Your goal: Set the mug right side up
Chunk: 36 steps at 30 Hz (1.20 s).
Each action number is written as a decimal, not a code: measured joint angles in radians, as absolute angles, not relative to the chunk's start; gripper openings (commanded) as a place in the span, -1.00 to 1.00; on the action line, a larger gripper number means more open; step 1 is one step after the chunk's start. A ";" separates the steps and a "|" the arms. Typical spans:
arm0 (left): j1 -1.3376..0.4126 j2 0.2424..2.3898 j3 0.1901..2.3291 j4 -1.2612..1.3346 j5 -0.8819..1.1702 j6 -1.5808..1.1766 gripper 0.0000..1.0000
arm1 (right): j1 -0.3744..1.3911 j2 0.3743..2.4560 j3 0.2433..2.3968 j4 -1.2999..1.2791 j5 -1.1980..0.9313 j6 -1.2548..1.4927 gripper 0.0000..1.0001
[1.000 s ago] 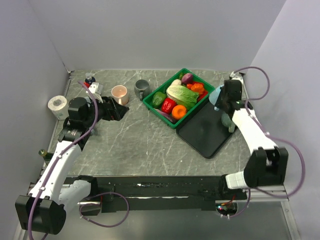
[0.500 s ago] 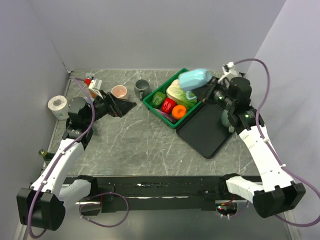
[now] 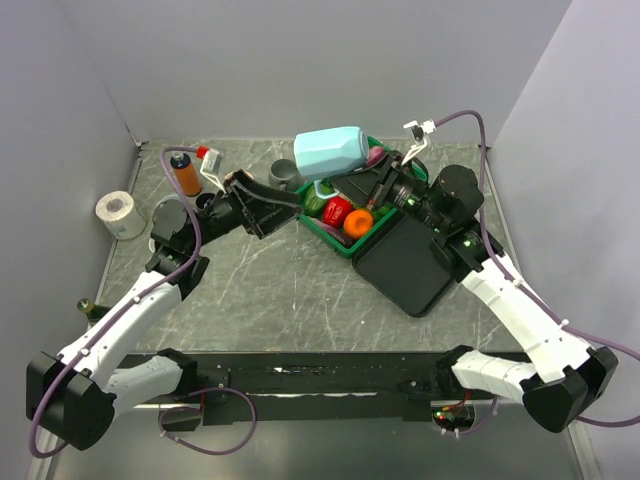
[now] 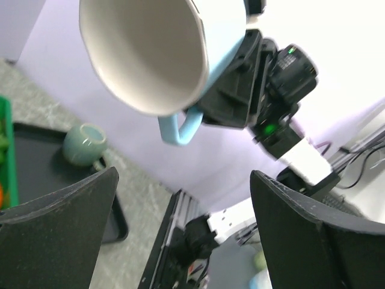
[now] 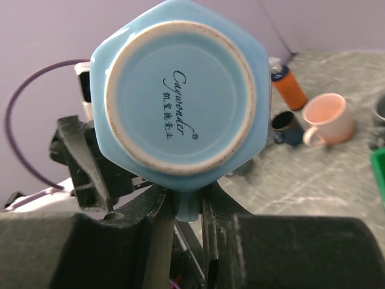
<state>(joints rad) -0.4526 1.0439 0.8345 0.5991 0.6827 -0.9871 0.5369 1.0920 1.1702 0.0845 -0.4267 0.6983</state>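
Task partly done: the mug (image 3: 330,153) hangs on its side above the table (image 3: 280,285), right gripper (image 5: 187,208) clamped on its handle, left gripper (image 3: 272,205) spread wide and empty; uprighting and set-down are not yet done.

One light blue mug (image 3: 330,152) and four other mugs (image 5: 325,117) are counted, plus one crate (image 3: 346,251), one tray (image 3: 405,270), one paper roll (image 3: 120,213), two bottles (image 3: 184,175).

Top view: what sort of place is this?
Likely a robot test cell: plain walls box in a marbled table, left arm and right arm are bolted at its near edge, and a green crate holds vegetables.
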 measured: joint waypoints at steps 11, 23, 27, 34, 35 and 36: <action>-0.471 1.132 0.878 0.770 0.649 -1.161 0.94 | 0.579 1.168 1.173 0.216 -0.530 0.770 -1.00; -0.480 1.168 0.904 0.805 0.642 -1.195 0.14 | 0.580 1.184 1.174 0.290 -0.583 0.826 -1.00; -0.489 1.173 0.904 0.821 0.635 -1.211 0.00 | 0.580 1.184 1.174 0.307 -0.579 0.838 -1.00; -0.495 1.173 0.904 0.834 0.620 -1.230 -0.10 | 0.580 1.188 1.168 0.345 -0.577 0.848 -1.00; -0.495 1.173 0.904 0.834 0.617 -1.233 -0.12 | 0.581 1.190 1.167 0.349 -0.575 0.848 -1.00; -0.495 1.173 0.904 0.834 0.612 -1.235 -0.13 | 0.583 1.192 1.163 0.358 -0.570 0.847 -1.00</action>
<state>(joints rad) -0.4946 1.1732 0.9043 0.8341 0.6117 -1.2350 0.5831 1.1915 1.1625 0.3584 -0.5705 0.8474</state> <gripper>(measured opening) 0.459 0.257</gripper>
